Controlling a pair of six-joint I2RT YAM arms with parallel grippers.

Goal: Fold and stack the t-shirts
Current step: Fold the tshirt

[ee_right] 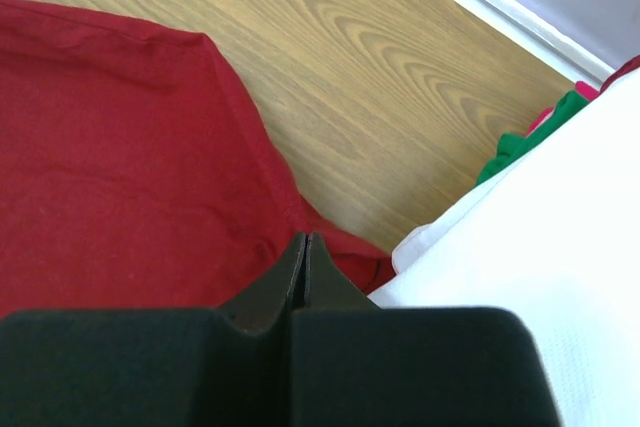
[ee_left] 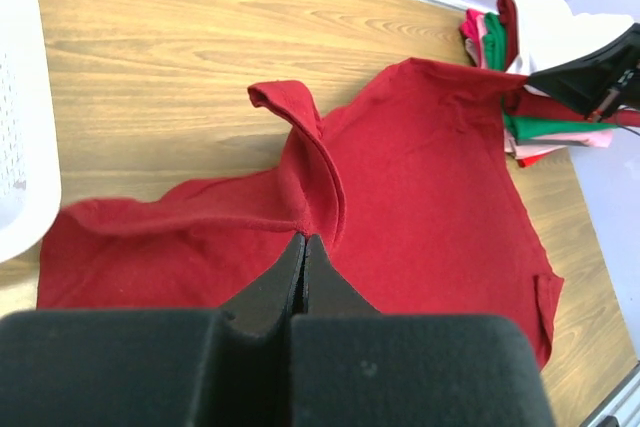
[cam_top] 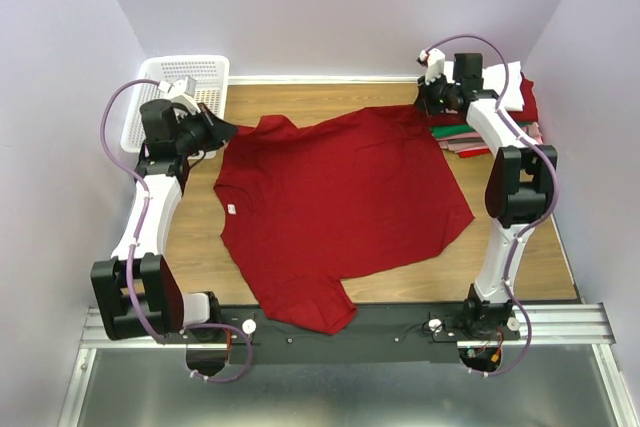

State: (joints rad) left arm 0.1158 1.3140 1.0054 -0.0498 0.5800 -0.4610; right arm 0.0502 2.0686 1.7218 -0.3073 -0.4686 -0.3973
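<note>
A large dark red t-shirt (cam_top: 340,212) lies spread on the wooden table (cam_top: 330,97). My left gripper (cam_top: 226,131) is shut on its far left edge; in the left wrist view (ee_left: 303,239) the cloth rises in a ridge (ee_left: 312,162) from the shut tips. My right gripper (cam_top: 427,107) is shut on the shirt's far right corner, beside the stack; it shows in the right wrist view too (ee_right: 305,239). The stack of folded t-shirts (cam_top: 500,117) sits at the back right, white on top (ee_right: 560,247), with dark red, green (ee_right: 530,137) and pink below.
A white plastic mesh basket (cam_top: 185,82) stands at the back left, just behind my left arm; its wall shows in the left wrist view (ee_left: 20,127). Lilac walls close in the table on three sides. The shirt's near sleeve (cam_top: 310,312) hangs over the front rail.
</note>
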